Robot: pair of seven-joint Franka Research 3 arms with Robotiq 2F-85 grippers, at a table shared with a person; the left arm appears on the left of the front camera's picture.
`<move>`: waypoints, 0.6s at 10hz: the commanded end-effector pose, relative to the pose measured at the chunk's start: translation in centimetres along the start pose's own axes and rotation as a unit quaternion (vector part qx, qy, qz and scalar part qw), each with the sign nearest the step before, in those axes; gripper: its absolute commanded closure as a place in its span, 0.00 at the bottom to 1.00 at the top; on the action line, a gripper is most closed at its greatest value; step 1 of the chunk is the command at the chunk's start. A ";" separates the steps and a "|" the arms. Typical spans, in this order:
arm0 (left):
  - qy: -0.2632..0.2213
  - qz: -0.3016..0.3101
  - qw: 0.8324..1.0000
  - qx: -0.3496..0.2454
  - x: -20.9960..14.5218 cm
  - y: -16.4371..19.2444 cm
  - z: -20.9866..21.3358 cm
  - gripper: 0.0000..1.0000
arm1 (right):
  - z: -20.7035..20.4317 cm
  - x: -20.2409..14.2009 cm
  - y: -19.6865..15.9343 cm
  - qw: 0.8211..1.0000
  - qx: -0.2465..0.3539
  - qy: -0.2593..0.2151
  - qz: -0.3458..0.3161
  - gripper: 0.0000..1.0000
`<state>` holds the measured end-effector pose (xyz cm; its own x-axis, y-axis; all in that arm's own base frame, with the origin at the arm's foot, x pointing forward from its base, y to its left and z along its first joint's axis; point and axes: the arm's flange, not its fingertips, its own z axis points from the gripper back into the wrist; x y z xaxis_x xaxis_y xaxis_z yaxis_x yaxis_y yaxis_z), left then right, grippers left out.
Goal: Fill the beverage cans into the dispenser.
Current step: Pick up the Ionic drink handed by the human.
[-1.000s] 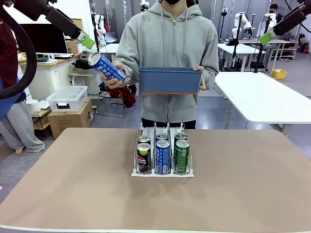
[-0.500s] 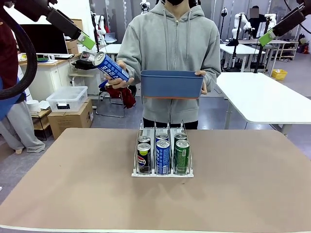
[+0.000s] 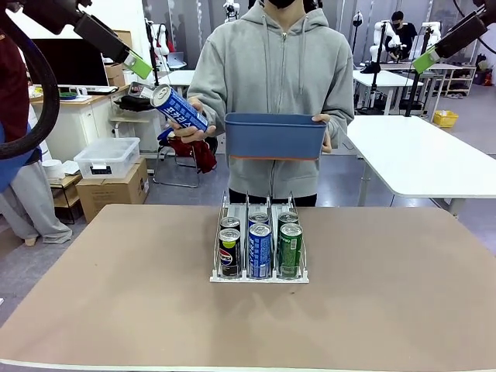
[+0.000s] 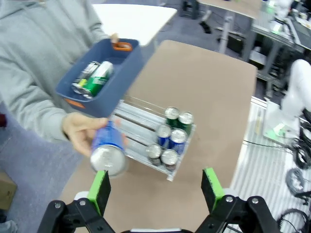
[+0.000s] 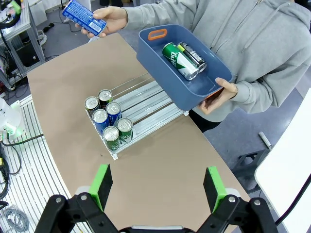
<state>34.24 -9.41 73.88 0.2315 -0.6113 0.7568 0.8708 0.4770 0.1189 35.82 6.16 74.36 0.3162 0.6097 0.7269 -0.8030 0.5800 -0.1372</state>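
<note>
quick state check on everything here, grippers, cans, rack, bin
left gripper: open, raised, empty
right gripper: open, raised, empty
dispenser: on the table, six cans upright at its front, two per lane
blue can: tilted, held in the person's hand
blue bin: held up by the person's other hand
green can: lying in the bin
dark can: lying in the bin beside it

- Brown bench (image 3: pixel 116 302) top in fg.
- Grey floor (image 3: pixel 349 186) w/ white tables (image 3: pixel 422 159) on rt, more behind.
- Left: dark monitor (image 3: pixel 71 62) on desk (image 3: pixel 58 99), clear plastic tub (image 3: pixel 107 156), cardboard box (image 3: pixel 115 191) below.
- Yellow crate (image 3: pixel 444 118) far rt.
</note>
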 end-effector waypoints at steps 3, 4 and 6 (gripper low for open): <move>0.018 0.077 0.988 0.135 0.8 1.2 -4.2 0.00 | 0.0 0.0 0.0 1.000 -0.002 0.003 0.002 0.00; 0.021 0.076 0.985 0.152 0.5 2.5 -4.3 0.00 | 0.0 0.0 0.0 1.000 -0.002 0.003 0.002 0.00; 0.036 0.082 0.984 0.153 0.5 2.8 -6.4 0.00 | 0.0 0.0 0.0 1.000 -0.002 0.003 0.002 0.00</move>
<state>39.38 -11.75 71.21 0.3781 -0.5509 0.7440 0.6680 0.7188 0.1927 35.80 6.17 74.37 0.3157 0.6097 0.7270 -0.8030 0.5799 -0.1376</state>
